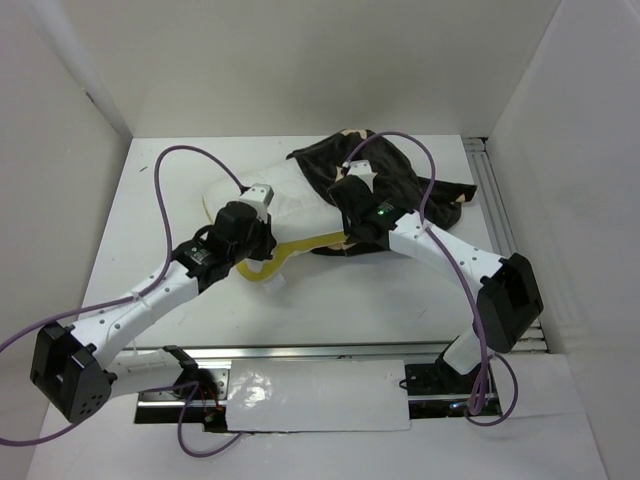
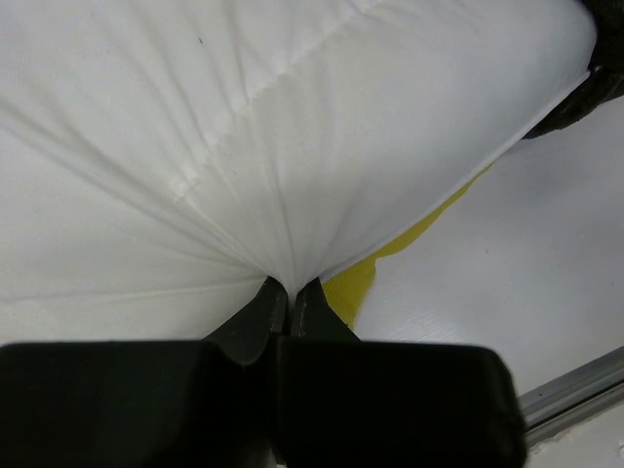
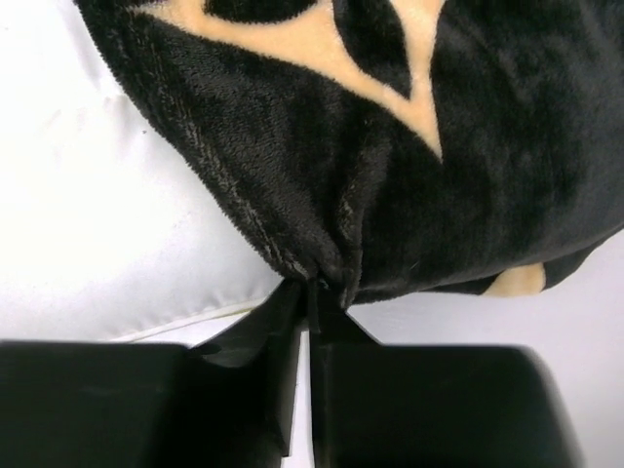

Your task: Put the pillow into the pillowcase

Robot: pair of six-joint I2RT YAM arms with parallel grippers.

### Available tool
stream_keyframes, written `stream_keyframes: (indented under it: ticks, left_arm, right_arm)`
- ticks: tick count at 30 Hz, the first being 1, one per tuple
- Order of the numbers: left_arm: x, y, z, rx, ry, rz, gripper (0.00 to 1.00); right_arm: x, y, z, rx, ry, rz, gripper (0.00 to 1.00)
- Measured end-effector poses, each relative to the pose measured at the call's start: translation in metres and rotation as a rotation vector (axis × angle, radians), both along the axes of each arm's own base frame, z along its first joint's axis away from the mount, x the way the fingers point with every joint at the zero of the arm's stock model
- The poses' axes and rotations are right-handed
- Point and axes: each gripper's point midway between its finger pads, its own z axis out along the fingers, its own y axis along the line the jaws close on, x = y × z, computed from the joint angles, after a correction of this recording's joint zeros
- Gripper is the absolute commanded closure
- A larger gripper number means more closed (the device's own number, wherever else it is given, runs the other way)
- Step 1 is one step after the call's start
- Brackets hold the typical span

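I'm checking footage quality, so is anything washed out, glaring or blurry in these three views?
Top external: evenly lit, with glare on the glossy white sheet at the near edge. Left wrist: the pillow is bright but its stitch lines show; the left gripper is dark and soft. Right wrist: the pillowcase pile is sharp; the right gripper is near-featureless black.

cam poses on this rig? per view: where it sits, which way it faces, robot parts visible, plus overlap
Top external: fixed above and behind the bases, looking down at the table; both arms show whole, left gripper and right gripper included.
Left wrist: on the left arm, facing along its shut fingers at the pillow they pinch.
Right wrist: on the right arm, facing along its shut fingers at the pillowcase edge they pinch.
Shared: the pillow shows in all three; the pillowcase does too.
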Motion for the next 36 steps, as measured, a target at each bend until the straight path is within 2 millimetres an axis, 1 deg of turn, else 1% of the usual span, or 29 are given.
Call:
stream_keyframes:
  ticks: [4, 8, 11, 14, 17, 18, 20, 22, 26, 30, 33, 36]
  left_arm:
    - [-0.004, 0.001, 0.008, -0.013, -0.013, -0.005, 1.0]
    - [-0.007, 0.002, 0.015, -0.028, -0.028, -0.011, 1.0]
    - [-0.008, 0.002, 0.015, -0.034, -0.021, -0.007, 1.0]
    - [-0.01, -0.001, 0.014, -0.051, -0.008, -0.009, 1.0]
    - [-0.01, -0.006, 0.008, -0.055, 0.015, -0.01, 1.0]
    - [-0.011, -0.009, 0.005, -0.055, 0.025, -0.013, 1.0]
    - [-0.012, -0.015, 0.001, -0.062, 0.039, -0.018, 1.0]
    - [-0.014, -0.021, 0.0, -0.079, 0.047, -0.017, 1.0]
    - [-0.018, -0.031, 0.004, -0.118, 0.052, -0.013, 1.0]
    - [-0.021, -0.04, 0.006, -0.14, 0.056, -0.006, 1.0]
    - [-0.021, -0.049, 0.009, -0.159, 0.062, -0.003, 1.0]
    - [-0.015, -0.055, 0.015, -0.174, 0.059, 0.019, 1.0]
  right_arm:
    - [0.0, 0.0, 0.0, -0.01, -0.002, 0.012, 1.0]
    - [-0.002, 0.008, -0.001, 0.005, 0.014, 0.068, 1.0]
    - [-0.007, 0.023, 0.001, 0.054, 0.04, 0.16, 1.0]
    - [-0.018, 0.049, 0.007, 0.149, 0.079, 0.311, 1.0]
    - [-0.033, 0.084, 0.021, 0.267, 0.124, 0.495, 1.0]
    - [-0.038, 0.097, 0.028, 0.314, 0.135, 0.563, 1.0]
    - [-0.044, 0.118, 0.043, 0.385, 0.137, 0.667, 1.0]
    - [-0.051, 0.134, 0.056, 0.452, 0.134, 0.76, 1.0]
    - [-0.067, 0.16, 0.084, 0.574, 0.132, 0.933, 1.0]
    - [-0.079, 0.174, 0.111, 0.653, 0.108, 1.063, 1.0]
    - [-0.077, 0.175, 0.12, 0.679, 0.078, 1.097, 1.0]
    - [-0.069, 0.173, 0.125, 0.73, 0.063, 1.107, 1.0]
